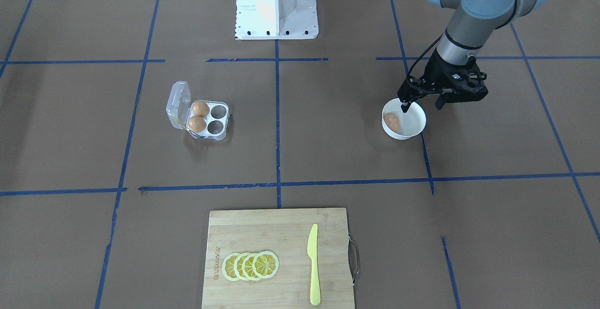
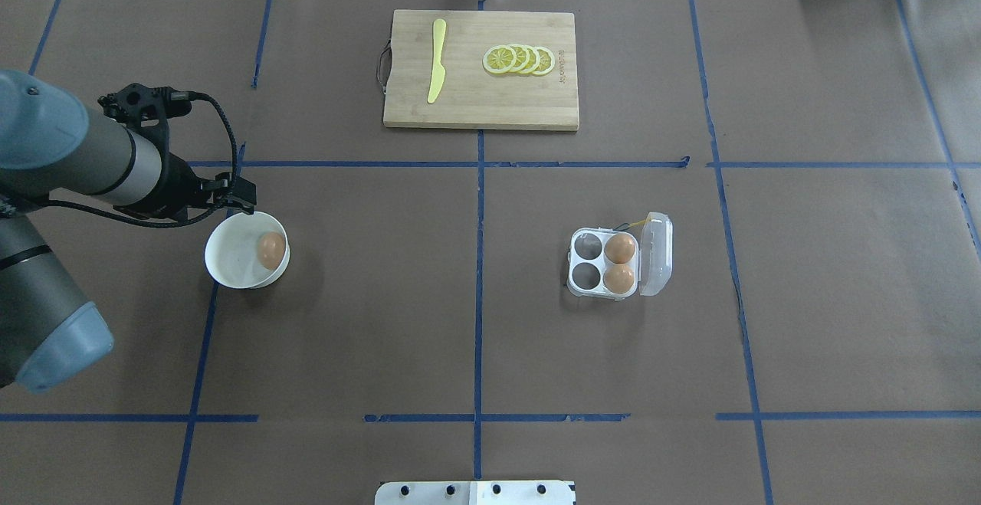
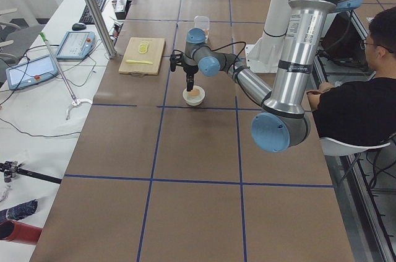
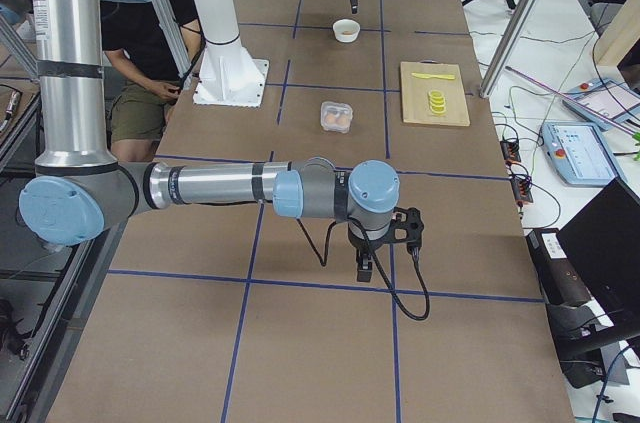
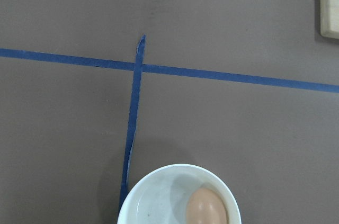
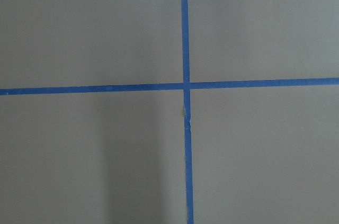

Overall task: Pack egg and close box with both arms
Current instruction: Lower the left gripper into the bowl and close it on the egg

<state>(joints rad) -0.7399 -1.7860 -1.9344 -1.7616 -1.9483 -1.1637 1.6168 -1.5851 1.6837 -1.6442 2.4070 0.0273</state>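
Observation:
One orange-brown egg (image 1: 392, 122) lies in a round white bowl (image 1: 416, 126). It also shows in the overhead view (image 2: 270, 250) and the left wrist view (image 5: 206, 211). My left gripper (image 1: 422, 104) hovers open over the bowl's robot-side rim, apart from the egg. The clear box (image 1: 217, 125) stands across the table with its lid (image 1: 179, 105) open; two eggs (image 2: 619, 247) (image 2: 619, 278) fill the cups beside the lid. My right gripper (image 4: 366, 265) shows only in the exterior right view, above bare table far from the box; it is open.
A wooden cutting board (image 1: 262, 234) with lemon slices (image 1: 251, 266) and a yellow knife (image 1: 313, 264) lies at the table's far edge. The white base pedestal (image 1: 276, 4) stands at the robot side. A seated person (image 3: 352, 101) is beside the table.

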